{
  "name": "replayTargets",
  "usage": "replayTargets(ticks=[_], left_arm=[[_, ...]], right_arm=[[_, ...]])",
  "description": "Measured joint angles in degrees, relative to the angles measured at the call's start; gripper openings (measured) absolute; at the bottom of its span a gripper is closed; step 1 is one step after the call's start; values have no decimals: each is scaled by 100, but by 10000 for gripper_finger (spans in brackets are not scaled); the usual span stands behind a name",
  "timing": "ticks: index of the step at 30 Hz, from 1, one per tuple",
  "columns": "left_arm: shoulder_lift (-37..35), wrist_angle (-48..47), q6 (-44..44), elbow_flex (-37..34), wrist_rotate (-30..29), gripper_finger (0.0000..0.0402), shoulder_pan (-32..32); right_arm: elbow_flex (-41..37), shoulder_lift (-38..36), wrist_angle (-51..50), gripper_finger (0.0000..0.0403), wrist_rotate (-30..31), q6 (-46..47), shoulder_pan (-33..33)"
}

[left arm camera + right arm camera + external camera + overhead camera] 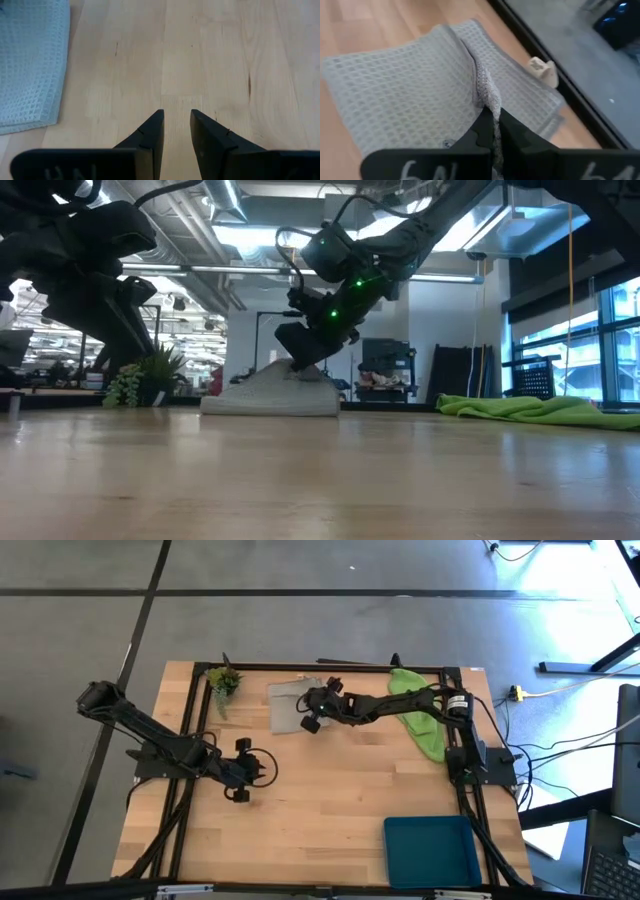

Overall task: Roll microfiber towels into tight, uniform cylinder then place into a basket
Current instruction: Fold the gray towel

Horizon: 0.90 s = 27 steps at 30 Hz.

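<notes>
The right gripper (492, 131) is squeezed tight on a fold of the grey towel (290, 705), pulling it up into a little ridge. The grey towel lies flat on the table (330, 800), right next to the small plant (222, 682). The green towel (420, 720) lies far from the plant, on its other side. The basket (430, 850) sits at the corner farthest from the plant. The left gripper (176, 131) waits over bare wood near the grey towel, its fingers a little apart

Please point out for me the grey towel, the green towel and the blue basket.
grey towel (405, 95): right wrist view, flat waffle-weave area.
green towel (425, 730): high view, middle of the cloth.
basket (430, 850): high view, bare floor of the tray.
</notes>
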Motion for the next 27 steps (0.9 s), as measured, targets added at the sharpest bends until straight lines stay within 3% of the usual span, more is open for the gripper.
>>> replayTargets(ticks=[13, 20, 27], left_arm=[[0, 0, 0, 0, 0, 85, -2], [0, 0, 0, 0, 0, 85, -2], [0, 0, -9, 0, 0, 85, -1]], right_arm=[[2, 0, -42, 19, -276, -21, -55], [2, 0, -42, 63, -289, -39, -52], [2, 0, 58, 140, -143, -425, -60]])
